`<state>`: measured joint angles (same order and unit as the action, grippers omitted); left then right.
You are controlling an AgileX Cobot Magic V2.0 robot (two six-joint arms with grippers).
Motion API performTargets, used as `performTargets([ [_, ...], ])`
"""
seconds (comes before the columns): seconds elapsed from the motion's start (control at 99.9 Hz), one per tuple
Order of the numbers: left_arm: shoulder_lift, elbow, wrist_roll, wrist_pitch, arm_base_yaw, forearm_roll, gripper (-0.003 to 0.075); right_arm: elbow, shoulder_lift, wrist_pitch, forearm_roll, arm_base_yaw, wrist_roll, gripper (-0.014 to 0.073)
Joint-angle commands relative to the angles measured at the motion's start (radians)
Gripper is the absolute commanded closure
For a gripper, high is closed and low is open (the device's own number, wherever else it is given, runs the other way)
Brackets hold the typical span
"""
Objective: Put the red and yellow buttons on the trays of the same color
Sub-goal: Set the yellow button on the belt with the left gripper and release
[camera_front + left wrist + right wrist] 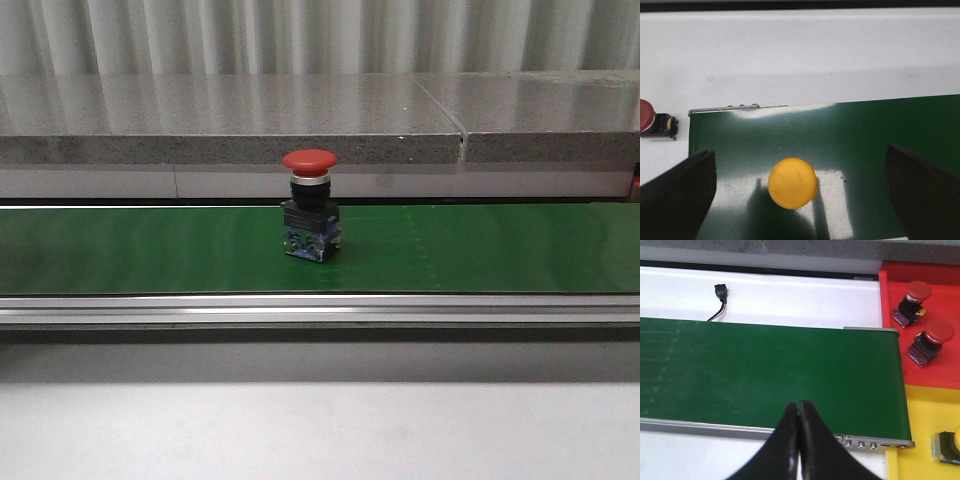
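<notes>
A red button (309, 215) is seen standing upright on the green belt (480, 250). A yellow button (792, 182) is framed between the spread fingers of the left gripper (800, 192), nothing gripped. The right gripper (799, 432) is pinched closed, empty. Two red buttons (920, 315) are parked in the red tray (945, 375).

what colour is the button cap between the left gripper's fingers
Yellow: the button cap shows best in the left wrist view, on the green belt.

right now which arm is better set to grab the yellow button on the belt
Left. Its gripper is open with the yellow button sitting between the fingers on the green belt. The right gripper is shut over a bare stretch of belt, no button near it.
</notes>
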<state>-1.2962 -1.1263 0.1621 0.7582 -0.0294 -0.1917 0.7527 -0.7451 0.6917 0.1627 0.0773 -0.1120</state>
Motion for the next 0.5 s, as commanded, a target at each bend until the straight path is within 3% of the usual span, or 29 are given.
performTargets([
  [0.0,0.091,0.014,0.002,-0.093,-0.028,-0.024,0.0069,0.024,0.005,-0.057,0.007,0.001,-0.009,0.0661],
  [0.3,0.38,0.233,0.002,-0.214,-0.055,-0.06,0.0076,0.024,0.005,-0.057,0.007,0.001,-0.009,0.0661],
  [0.49,0.551,0.351,0.002,-0.216,-0.055,-0.065,0.0146,0.024,0.005,-0.057,0.007,0.001,-0.009,0.0661],
])
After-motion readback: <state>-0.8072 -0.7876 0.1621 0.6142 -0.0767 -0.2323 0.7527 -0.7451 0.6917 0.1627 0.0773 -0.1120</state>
